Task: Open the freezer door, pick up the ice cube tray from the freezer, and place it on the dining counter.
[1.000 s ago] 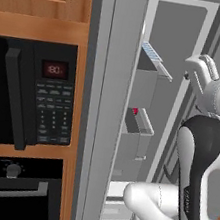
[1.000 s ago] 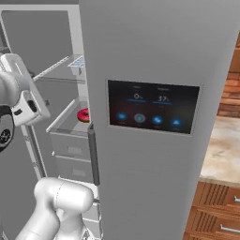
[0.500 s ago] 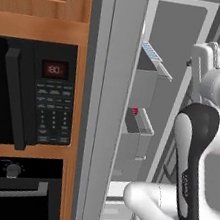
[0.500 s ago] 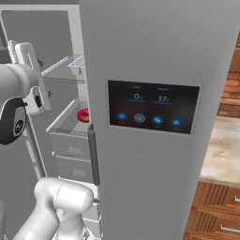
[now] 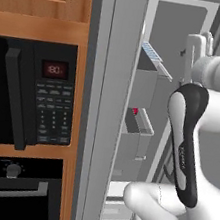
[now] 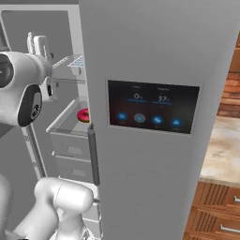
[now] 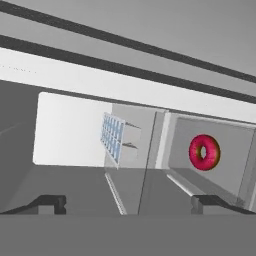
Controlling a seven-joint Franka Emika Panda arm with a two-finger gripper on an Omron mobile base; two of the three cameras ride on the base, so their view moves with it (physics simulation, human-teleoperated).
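Note:
The freezer door stands swung open at the left of the freezer. The ice cube tray, light blue with a grid of small cells, lies on the upper shelf; it also shows as the tray and, tilted on edge, the tray. My gripper hangs in front of that shelf, a little short of the tray, pointing forward into the freezer. My gripper sits left of the tray. In the hand view my gripper is open with nothing between its fingertips.
A pink donut lies in the bin below the tray, also the donut. The grey door with a black display panel closes the right side. A black microwave and oven sit in the wooden cabinet at left.
My hand has risen and swung forward in front of the upper shelf, closer to the tray. The tray and donut have not moved.

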